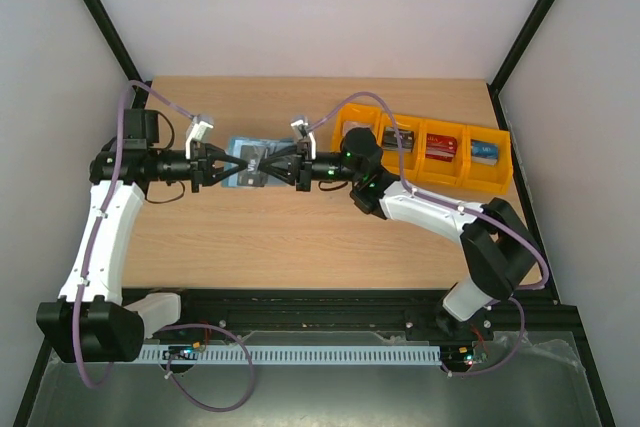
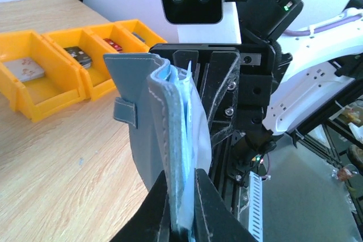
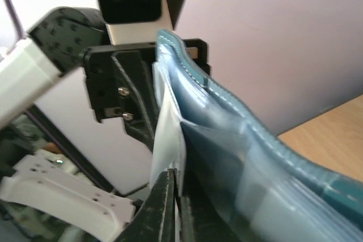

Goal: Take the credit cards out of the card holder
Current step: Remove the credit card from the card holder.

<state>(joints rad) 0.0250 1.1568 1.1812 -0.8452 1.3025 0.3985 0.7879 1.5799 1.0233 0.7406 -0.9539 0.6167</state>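
The card holder (image 1: 247, 152), a teal-blue soft wallet, was held on edge between the two grippers over the far middle of the table (image 1: 300, 237). In the left wrist view its stitched outer cover (image 2: 142, 111) stood upright, a small tab on its outer face, with the paler blue inner pockets (image 2: 184, 140) folded behind it.

The left gripper (image 1: 228, 169) reached in from the left. Its jaws were closed on the lower edge of the holder, one black finger (image 2: 144, 216) on each side. The right gripper (image 1: 275, 169) met it from the opposite side. In the right wrist view its jaws (image 3: 177, 208) were nearly together, pinching a thin, pale, translucent pocket layer (image 3: 167, 134) at the holder's open side.

Four orange bins (image 1: 430, 179) stood in a row at the table's far right, well apart from the holder. Credit cards (image 1: 441, 146) lay in them: a black one, a red one and a blue one in the overhead view, and a grey one (image 2: 25, 69) in the left wrist view.
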